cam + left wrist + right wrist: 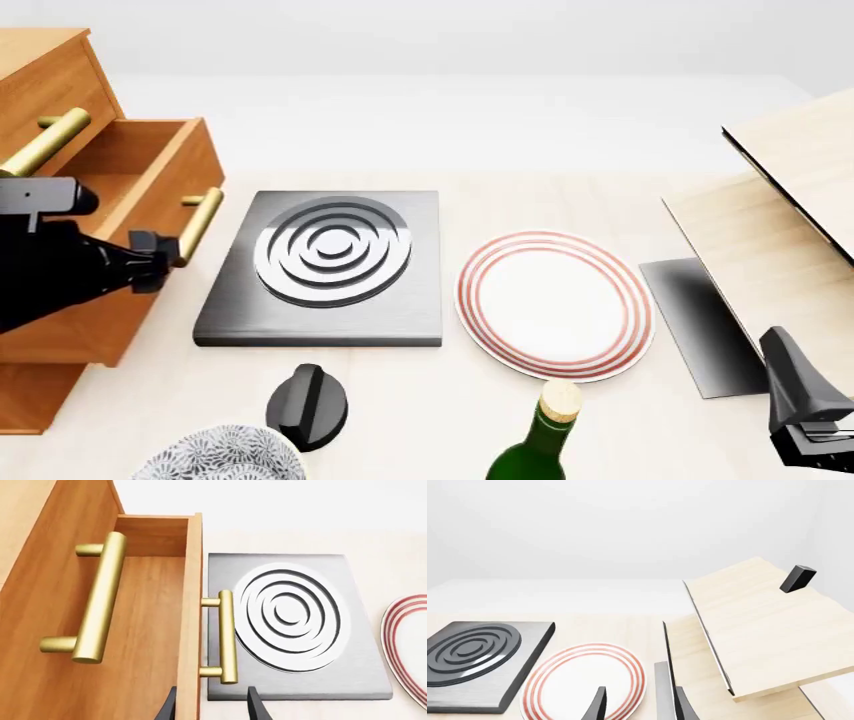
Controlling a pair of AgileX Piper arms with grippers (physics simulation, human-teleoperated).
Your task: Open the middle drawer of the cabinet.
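The orange-brown cabinet (40, 70) stands at the table's far left. Its middle drawer (187, 165) is pulled out towards the grey slab, and its empty wooden inside (147, 630) shows. The drawer's brass bar handle (227, 635) (200, 225) lies just beyond my left gripper (213, 705) (158, 258). That gripper is open, with its black fingertips to either side of the handle's near end and apart from it. The top drawer's handle (100, 597) sits above, on a closed front. My right gripper (639, 705) (798, 392) is open and holds nothing, low at the front right.
A grey slab with white rings (327, 265) lies beside the open drawer, then a red-rimmed plate (554, 305). Near the front edge are a black knob-like object (307, 405), a patterned bowl (220, 455) and a green bottle (541, 440). A pale plywood box (787, 210) stands at the right.
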